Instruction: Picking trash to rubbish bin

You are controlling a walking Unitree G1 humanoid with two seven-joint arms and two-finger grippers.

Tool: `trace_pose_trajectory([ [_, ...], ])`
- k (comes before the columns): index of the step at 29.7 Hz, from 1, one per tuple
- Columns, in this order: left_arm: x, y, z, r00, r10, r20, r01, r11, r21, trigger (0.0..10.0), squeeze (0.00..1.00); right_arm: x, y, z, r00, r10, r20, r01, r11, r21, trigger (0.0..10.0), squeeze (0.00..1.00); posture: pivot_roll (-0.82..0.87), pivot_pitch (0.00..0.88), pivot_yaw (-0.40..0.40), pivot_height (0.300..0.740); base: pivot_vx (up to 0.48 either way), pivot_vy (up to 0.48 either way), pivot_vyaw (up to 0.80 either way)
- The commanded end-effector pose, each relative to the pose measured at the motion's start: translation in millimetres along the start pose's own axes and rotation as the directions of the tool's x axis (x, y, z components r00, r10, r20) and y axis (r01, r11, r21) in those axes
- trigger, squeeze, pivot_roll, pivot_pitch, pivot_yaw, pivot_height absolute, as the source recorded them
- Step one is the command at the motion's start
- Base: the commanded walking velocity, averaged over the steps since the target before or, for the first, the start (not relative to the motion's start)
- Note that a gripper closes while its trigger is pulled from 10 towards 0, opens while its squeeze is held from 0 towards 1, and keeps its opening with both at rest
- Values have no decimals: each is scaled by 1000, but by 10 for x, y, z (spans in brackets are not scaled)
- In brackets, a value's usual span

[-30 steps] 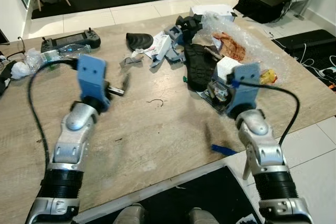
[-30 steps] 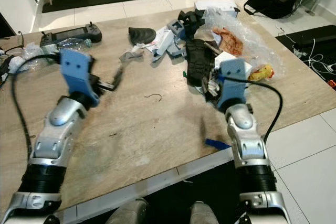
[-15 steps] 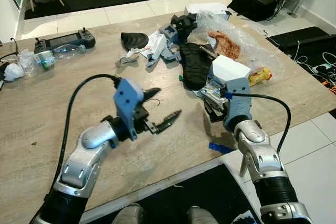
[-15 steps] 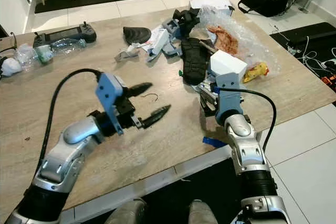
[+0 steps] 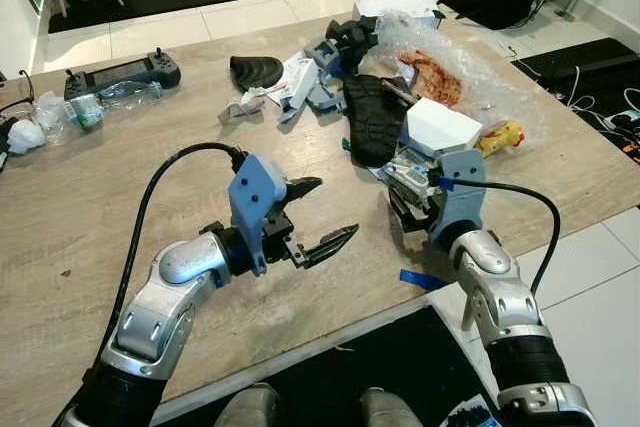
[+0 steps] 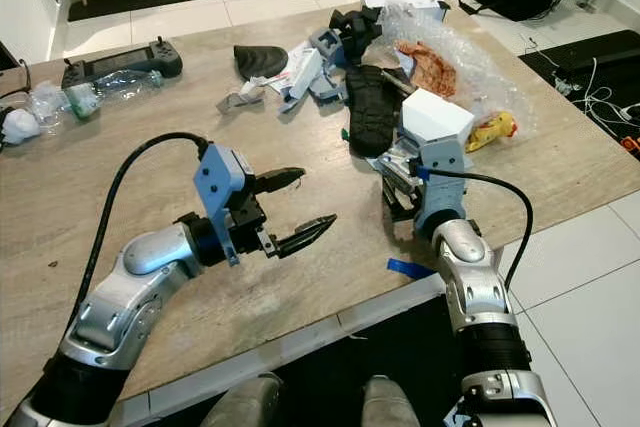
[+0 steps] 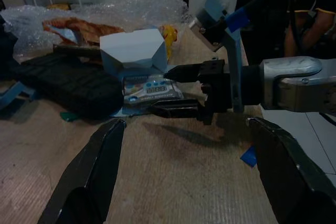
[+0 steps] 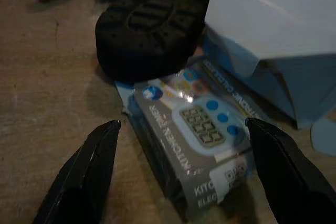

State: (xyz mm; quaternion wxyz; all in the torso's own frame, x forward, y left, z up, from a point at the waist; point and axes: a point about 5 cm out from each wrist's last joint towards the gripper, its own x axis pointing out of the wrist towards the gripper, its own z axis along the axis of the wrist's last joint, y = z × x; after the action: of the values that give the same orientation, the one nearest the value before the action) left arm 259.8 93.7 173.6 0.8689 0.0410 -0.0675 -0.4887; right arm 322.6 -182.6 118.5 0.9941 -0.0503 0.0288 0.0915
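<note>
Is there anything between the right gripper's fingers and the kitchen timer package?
No. In the right wrist view the open right gripper frames the kitchen timer package directly, with bare table beside it.

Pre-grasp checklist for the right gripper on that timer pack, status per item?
1. Right gripper open: ok, fingers spread wide.
2. Timer pack between the fingers: ok, centred in the right wrist view.
3. Pack free of neighbours: not ok, black shoe sole and white box touch or overlap its far end.
4. Left gripper out of the way: ok, open, above bare table, apart from the pack.
5. Rubbish bin located: cannot tell.
</note>
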Motion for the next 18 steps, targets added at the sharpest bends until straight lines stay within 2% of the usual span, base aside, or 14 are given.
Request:
trace_pose_trajectory([
  [1, -19, -21, -10, 1000, -22, -19, 22, 1000, -2, 10000, 0, 10, -36, 12, 1000, -11, 20, 11, 1000, -4, 10000, 1000, 22, 131, 43, 740, 0, 0, 0],
  [2, -20, -24, -9, 1000, -23, -21, 23, 1000, -1, 10000, 0, 13, -40, 21, 999, -12, 31, 12, 1000, -10, 10000, 408, 22, 129, 47, 740, 0, 0, 0],
  [3, -21, -27, -11, 999, -25, -23, 25, 1000, -1, 10000, 0, 19, -44, 19, 999, -10, 34, 11, 1000, -12, 10000, 286, 22, 129, 47, 740, 0, 0, 0],
  [4, -21, -27, -11, 999, -25, -23, 25, 1000, -1, 10000, 0, 19, -44, 19, 999, -10, 34, 11, 1000, -12, 10000, 286, 22, 129, 47, 740, 0, 0, 0],
  [5, -21, -28, -14, 999, -27, -26, 27, 1000, -2, 10000, 0, 25, -48, 9, 999, -10, 32, 10, 1000, -12, 10000, 16, 24, 130, 50, 740, 0, 0, 0],
  [7, -20, -28, -20, 999, -28, -30, 28, 1000, -2, 10000, 0, 34, -56, -19, 1000, -11, 25, 11, 1000, -6, 10000, 0, 24, 129, 50, 740, 0, 0, 0],
  [10, -18, -28, -28, 998, -38, -43, 38, 999, -5, 10000, 0, 68, -79, -159, 998, -17, -58, 22, 997, 79, 10000, 0, 28, 128, 51, 740, 0, 0, 0],
  [14, -35, -22, -30, 998, -40, -55, 40, 999, -9, 10000, 0, 72, -29, -314, 981, 38, -193, -27, 998, 58, 10000, 0, 29, 130, 51, 740, 0, 0, 0],
  [18, -44, -26, -38, 997, -40, -62, 39, 999, -11, 10000, 0, 76, 10, -346, 975, 56, -215, -35, 995, 97, 10000, 0, 30, 131, 51, 740, 0, 0, 0],
])
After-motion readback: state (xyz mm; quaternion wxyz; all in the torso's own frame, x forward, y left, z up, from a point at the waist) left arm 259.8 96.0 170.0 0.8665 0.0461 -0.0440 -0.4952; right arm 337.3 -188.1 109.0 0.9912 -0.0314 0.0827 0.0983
